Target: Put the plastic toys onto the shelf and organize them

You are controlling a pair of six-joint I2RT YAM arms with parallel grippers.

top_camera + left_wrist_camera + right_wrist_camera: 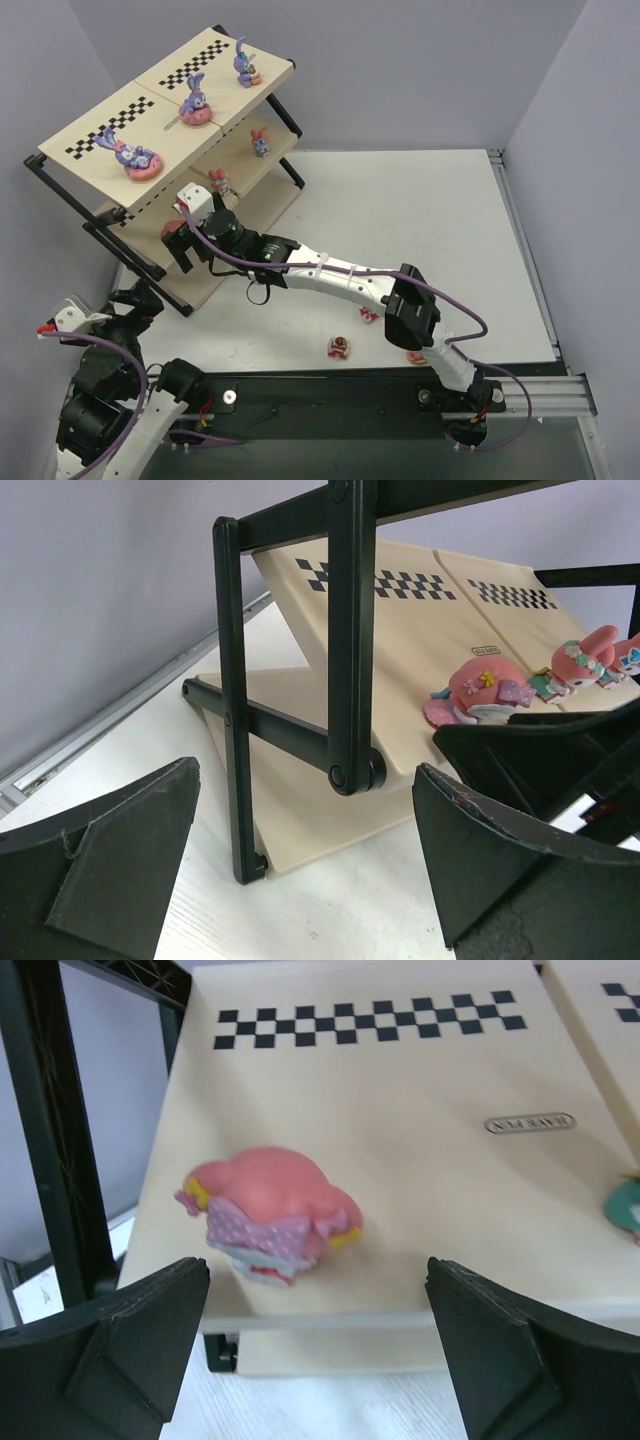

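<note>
I'm looking at the shelf (105,115): flat, matte beige wooden boards tilting on a thin black metal frame, with black-and-white checker strips printed along their upper edges. Three glossy purple bunnies (195,103), two of them on pink donut bases, are sitting on the top board, well apart from one another. On a board below it, a rounded pink figure (270,1210) in a dotted lilac skirt is lying on its side. The right claw (315,1290) is hanging just in front of it, its blunt black fingers spread wide and touching nothing. Two more pink figures (260,142) are standing further along that tier. The left claw (305,780) is gaping too, empty, beside the end of the frame. Three small red-and-pink toys (340,347) are lying on the desk (420,220), a white, faintly grained surface edged by a metal rail (525,260). Plain pale grey-lilac walls (400,70) are closing it in.
</note>
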